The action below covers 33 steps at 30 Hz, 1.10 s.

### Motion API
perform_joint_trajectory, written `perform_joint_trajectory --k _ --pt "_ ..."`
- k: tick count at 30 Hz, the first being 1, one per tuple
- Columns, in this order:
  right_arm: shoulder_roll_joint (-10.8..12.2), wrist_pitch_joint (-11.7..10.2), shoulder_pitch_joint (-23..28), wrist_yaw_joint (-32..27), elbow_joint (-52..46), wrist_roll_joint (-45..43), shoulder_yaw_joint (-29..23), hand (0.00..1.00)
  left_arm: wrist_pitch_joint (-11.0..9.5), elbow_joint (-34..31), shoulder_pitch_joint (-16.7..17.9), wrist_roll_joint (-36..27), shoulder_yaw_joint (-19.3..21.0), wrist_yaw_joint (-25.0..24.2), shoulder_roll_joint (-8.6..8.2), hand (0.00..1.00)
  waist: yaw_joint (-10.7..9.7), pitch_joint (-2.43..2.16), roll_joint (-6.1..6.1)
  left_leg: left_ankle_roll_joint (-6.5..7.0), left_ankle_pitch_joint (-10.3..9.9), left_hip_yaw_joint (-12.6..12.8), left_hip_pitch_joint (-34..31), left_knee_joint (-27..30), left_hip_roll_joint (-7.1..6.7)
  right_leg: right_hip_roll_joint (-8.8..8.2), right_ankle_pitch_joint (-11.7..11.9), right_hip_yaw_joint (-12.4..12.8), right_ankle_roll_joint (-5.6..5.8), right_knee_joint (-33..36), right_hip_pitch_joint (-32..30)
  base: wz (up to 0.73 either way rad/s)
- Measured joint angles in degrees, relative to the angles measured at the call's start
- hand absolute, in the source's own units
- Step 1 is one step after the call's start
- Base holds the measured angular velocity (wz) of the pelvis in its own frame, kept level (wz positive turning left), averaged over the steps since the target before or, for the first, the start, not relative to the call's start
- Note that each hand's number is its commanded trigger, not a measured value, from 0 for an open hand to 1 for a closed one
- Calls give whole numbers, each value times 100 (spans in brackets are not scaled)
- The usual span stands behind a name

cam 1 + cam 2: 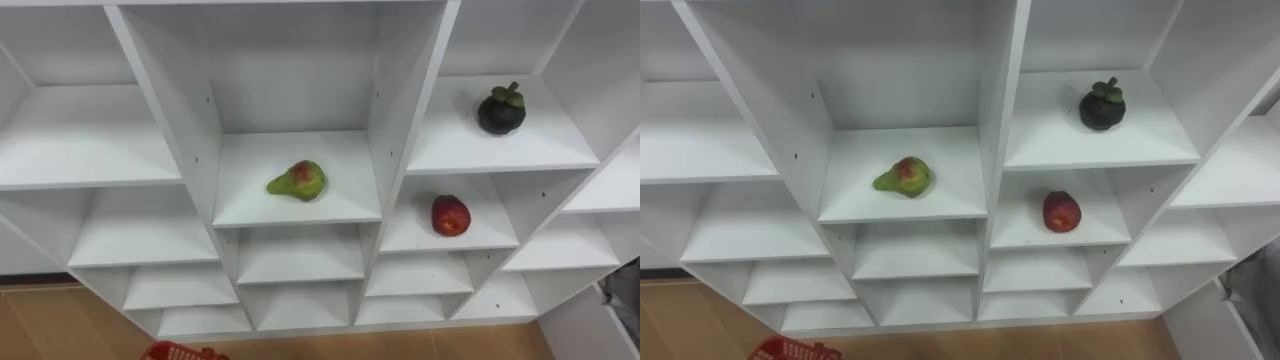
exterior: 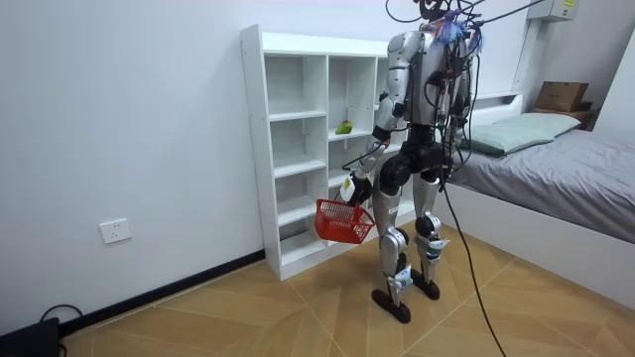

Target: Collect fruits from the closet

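Left robot hand [image 2: 355,187]: closed on the basket [image 2: 342,221] handle
Pear [image 1: 298,181]: closet [image 1: 398,130], middle shelf
Dark fruit [image 1: 501,110]: right shelf
Red fruit [image 1: 450,215]: shelf just below

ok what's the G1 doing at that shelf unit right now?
The robot stands facing the white shelf unit, with a red basket hanging from its left hand by its side. Three fruits sit on the shelves, none being touched: a green pear in the middle column, a dark mangosteen in a compartment of the column to the right, and a red fruit in the compartment just below it. Collecting looks not yet started.
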Motion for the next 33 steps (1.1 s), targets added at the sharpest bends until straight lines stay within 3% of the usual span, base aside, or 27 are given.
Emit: perform_joint_trajectory --k 14,33 --pt "7 15 -22 -180 -37 -365 55 0 2 -4 -3 -2 3 15 14 100 7 -15 -22 1 1 0 6 10 -4 -2 0 7 0 -2 7 0" --pt "25 64 -22 -306 -130 -338 55 0 -4 -5 -13 -8 -17 246 4 100 -10 -2 22 0 0 -2 -6 10 -3 -1 0 4 0 -3 5 0"
